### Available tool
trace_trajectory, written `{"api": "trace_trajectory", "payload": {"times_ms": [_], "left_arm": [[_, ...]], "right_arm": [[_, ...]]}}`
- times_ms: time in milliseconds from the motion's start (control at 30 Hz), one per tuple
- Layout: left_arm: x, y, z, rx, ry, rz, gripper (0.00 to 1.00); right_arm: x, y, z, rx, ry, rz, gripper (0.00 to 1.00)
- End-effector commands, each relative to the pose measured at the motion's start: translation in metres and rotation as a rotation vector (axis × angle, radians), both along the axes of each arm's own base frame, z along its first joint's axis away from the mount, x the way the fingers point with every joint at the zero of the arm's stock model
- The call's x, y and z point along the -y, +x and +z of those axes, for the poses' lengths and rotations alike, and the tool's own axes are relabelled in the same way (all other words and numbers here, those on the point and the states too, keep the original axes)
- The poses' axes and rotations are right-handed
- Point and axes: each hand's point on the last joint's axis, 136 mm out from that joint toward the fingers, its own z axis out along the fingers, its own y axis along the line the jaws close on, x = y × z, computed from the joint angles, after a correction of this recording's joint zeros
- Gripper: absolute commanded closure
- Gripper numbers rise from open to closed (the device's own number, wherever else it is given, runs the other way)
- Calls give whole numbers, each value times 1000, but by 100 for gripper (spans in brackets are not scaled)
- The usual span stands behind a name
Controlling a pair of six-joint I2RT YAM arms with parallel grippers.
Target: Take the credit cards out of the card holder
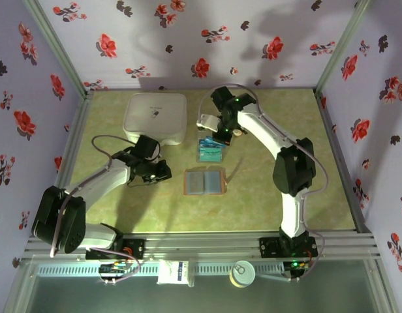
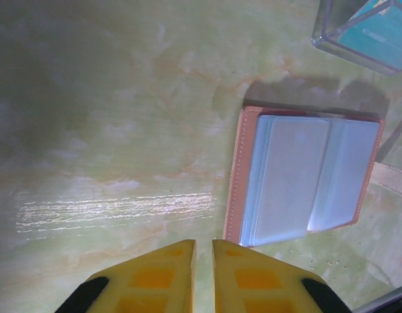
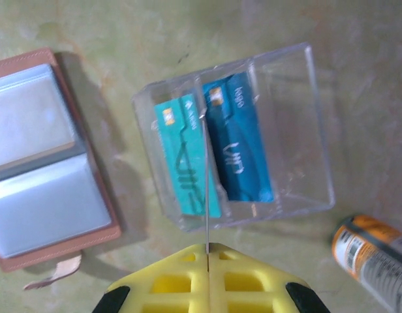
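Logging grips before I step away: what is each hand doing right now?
Left hand: nearly closed, holding nothing.
Right hand: closed on a thin card, edge-on above the clear tray.

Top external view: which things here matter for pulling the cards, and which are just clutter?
Job:
- card holder, lying open
- credit cards, two in the clear tray
- thin card edge pinched in the right hand

Lying about:
- white box
- orange-capped tube
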Motion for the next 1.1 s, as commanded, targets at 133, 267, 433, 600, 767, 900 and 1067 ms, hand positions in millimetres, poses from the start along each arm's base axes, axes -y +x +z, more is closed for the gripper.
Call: {"api": "trace_trajectory", "payload": {"times_ms": [133, 267, 433, 600, 767, 900, 1067], "left_arm": [[-8, -4, -6, -29, 9, -4, 86], [-9, -3, -10, -38, 11, -2, 86], [-9, -5, -11, -49, 7, 0, 86], [-9, -6, -11, -49, 3, -2, 86], [-8, -4, -11, -48, -1, 0, 86], [-2, 0, -10, -45, -25, -4, 85], [7, 7, -10, -43, -51, -11, 85]], "right_arm": [[-9, 16, -9, -50, -24, 71, 100], [-16, 27, -15, -61, -28, 87, 100], [-16, 30, -27, -84, -50, 97, 100], [-13, 28, -37, -107, -64, 100, 100], [-9, 31, -40, -100, -85, 98, 87], [-10, 32, -25, -71, -51, 79, 82], [-9, 29, -2, -23, 6, 12, 81]]}}
